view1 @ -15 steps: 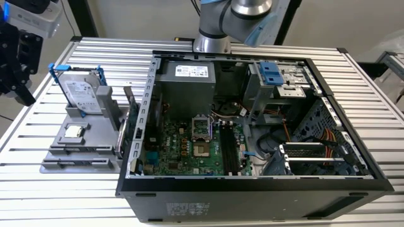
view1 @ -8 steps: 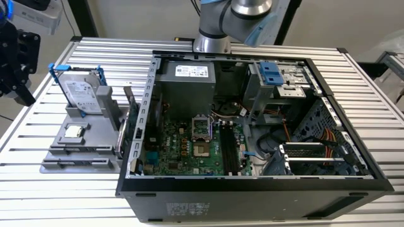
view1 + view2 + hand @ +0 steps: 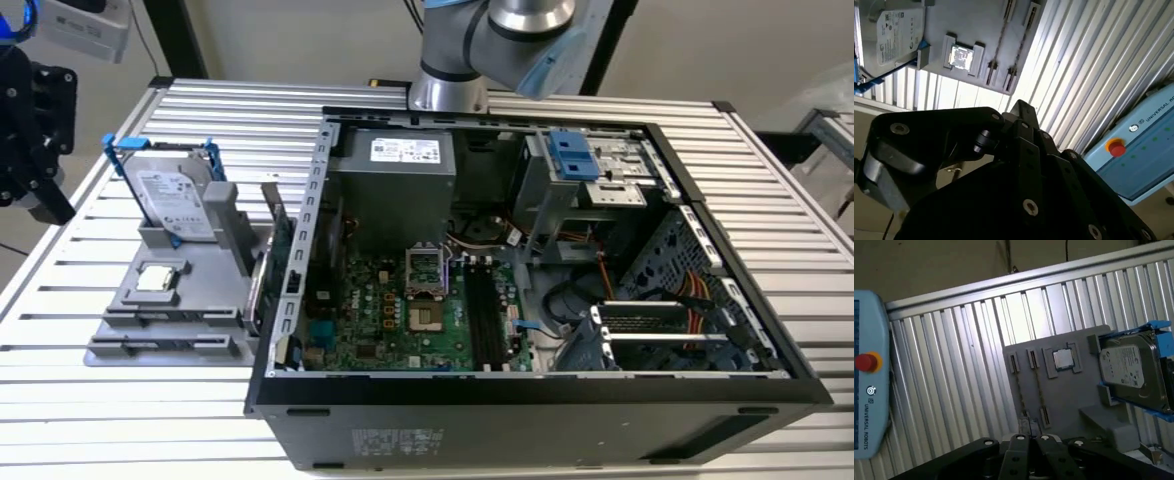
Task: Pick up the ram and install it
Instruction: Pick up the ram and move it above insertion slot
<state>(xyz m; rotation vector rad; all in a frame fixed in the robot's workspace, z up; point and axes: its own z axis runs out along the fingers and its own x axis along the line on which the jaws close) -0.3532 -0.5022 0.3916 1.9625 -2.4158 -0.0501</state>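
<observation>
The ram (image 3: 1038, 387) shows edge-on as a thin strip standing in a slot of the grey holder (image 3: 1069, 395), with a second similar strip beside it. In the second wrist view the ram (image 3: 1022, 45) is again a thin line on the holder (image 3: 979, 20). My black gripper (image 3: 38, 185) hangs at the exterior view's far left, beyond the table edge and apart from the holder (image 3: 147, 300). Both wrist views look past the gripper (image 3: 1029, 447) (image 3: 1019, 117) down at the holder from a distance. It holds nothing that I can see.
On the holder stand a silver hard drive in a blue frame (image 3: 171, 195) and a small square processor chip (image 3: 158, 277). The open computer case (image 3: 534, 400) fills the table's middle, with the motherboard's long black memory slots (image 3: 481, 320). A light blue pendant with a red button (image 3: 868, 362) lies nearby.
</observation>
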